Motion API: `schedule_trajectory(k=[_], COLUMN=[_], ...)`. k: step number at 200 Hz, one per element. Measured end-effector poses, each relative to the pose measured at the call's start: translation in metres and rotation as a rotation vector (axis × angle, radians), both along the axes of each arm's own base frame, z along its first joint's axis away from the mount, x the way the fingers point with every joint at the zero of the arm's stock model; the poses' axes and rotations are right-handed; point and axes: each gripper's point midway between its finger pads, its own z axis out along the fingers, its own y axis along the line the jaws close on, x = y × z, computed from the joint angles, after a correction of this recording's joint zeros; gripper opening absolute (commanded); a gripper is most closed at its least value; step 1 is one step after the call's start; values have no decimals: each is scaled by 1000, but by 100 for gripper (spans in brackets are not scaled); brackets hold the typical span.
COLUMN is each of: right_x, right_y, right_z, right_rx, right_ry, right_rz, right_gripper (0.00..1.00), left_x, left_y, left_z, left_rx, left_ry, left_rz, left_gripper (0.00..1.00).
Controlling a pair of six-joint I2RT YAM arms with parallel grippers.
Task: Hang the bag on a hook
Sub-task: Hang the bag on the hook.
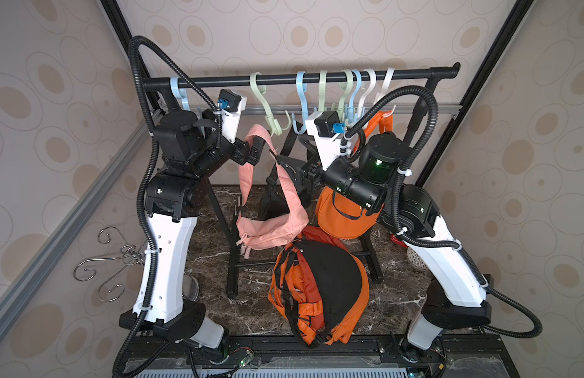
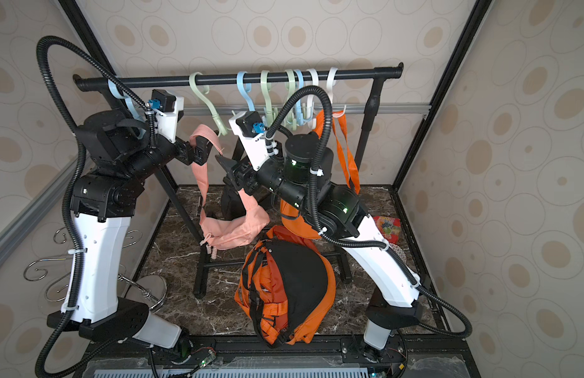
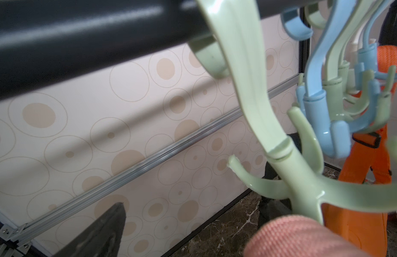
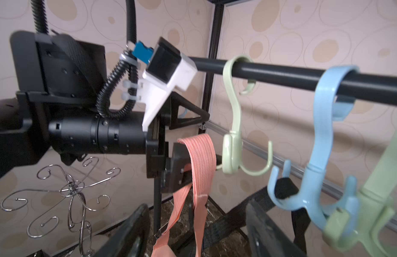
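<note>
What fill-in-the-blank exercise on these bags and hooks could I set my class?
1. The strap draped over a finger of the left gripper belongs to the bag coloured ___.
2. The all-orange bag hangs from a hook coloured ___.
3. The backpack lying on the table is orange and ___.
Missing words: pink; white; black.

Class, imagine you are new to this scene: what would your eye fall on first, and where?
The pink bag hangs by its strap, which is draped over one finger of the open left gripper. An orange-and-black backpack lies at the front of the marble table, and pastel hooks line the black rail above.
</note>
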Motion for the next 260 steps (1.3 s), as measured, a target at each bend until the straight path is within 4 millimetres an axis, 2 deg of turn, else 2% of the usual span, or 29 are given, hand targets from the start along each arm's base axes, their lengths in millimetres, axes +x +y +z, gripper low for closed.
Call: schedule_trajectory(k=[23,38,60,82,98,109,129,136,194,218,260], right_x=[11,21,34,41,44,46,52,54,60,59,60], right_y=[15,27,39,42,40,38,36,36,34,29,28], right_z=[2,-11,-36,-48,-48,-45,-37,-35,-12,0,7], right_rx=[-12,-50,-120,-164,-176,-172,-153,-145,-67,-31,2], right_ry=[-39,-39,-24,-21,-37,-50,-78,-89,-147,-170,-187], right_rz=[-26,-44,-74,-100,-123,-143,-179,-188,-218,-218,-198], right_gripper=[73,70,61,53,49,39,8,0,0,0,0], left_x=[0,1,2,1,1,0,0,0,1,-3,-12], left_y=[1,1,4,4,4,4,3,3,6,6,5], left_z=[0,0,-1,-1,-1,-1,-1,-1,2,9,22], left_rx=[0,0,0,1,0,0,-2,-3,-17,-31,-44], left_ry=[1,1,3,5,4,4,5,5,2,-13,-43], left_rz=[3,6,20,21,21,19,14,14,27,26,9], left_gripper=[100,100,100,100,100,100,100,100,100,100,100])
